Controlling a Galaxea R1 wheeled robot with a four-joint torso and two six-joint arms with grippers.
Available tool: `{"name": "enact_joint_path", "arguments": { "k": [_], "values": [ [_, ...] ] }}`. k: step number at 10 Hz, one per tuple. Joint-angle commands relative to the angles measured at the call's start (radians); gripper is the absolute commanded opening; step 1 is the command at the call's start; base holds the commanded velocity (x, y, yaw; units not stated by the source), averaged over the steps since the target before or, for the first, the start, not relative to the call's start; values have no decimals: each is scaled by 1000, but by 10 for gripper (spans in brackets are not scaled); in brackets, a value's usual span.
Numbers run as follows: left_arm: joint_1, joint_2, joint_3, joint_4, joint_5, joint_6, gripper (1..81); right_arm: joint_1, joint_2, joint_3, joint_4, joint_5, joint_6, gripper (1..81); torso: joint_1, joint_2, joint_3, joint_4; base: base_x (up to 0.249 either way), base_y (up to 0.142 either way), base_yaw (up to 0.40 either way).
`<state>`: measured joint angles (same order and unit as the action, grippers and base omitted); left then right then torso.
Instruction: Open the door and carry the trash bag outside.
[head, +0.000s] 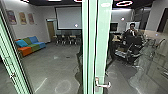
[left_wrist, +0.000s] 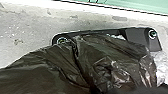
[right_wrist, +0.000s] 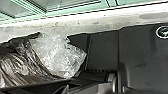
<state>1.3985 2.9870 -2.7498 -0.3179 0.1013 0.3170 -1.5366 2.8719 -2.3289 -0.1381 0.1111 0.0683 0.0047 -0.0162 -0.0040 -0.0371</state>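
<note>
Right now you have the trash bag (left_wrist: 100, 62) low down by the robot's base, a dark, creased heap of thin plastic spread over part of the wide dark plate (right_wrist: 142, 55). It hides much of that plate's edge between two round corner fittings, and crumpled clear plastic (right_wrist: 58, 55) sits against the bag, over the plate too. You can't tell whether the left pincer or the right pincer is open or closed, nor whether either grips the bag. Beyond the plate you see a strip of pale floor, then green framing. Ahead of you stands the glass door (head: 103, 37), its upright green frame carrying a metal lever handle (head: 102, 84); you can't tell whether it is latched. Through the glass to the left you see an orange, green and blue sofa (head: 31, 45) against the wall, three small pictures (head: 22, 18) above it, a pale screen (head: 68, 18) and a row of chairs (head: 65, 40). Off to the right, you can make out a person (head: 132, 32) in dark clothes, near dark equipment.
</note>
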Motion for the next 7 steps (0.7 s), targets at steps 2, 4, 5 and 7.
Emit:
{"name": "enact_joint_path", "arguments": {
  "k": [2,4,5,7],
  "values": [
    [-49,-112,163,-1,29,5,10,9,-249,304,17,51,2,811,0,0,0,0,0,0,0],
    [-51,-140,209,0,29,4,10,8,-343,410,34,68,4,811,0,0,0,0,0,0,0],
    [-51,-137,209,0,29,4,10,6,-405,482,41,90,4,811,0,0,0,0,0,0,0],
    [-51,-131,209,0,29,2,10,-1,-492,583,51,137,2,811,0,0,0,0,0,0,0]
  ]
}}
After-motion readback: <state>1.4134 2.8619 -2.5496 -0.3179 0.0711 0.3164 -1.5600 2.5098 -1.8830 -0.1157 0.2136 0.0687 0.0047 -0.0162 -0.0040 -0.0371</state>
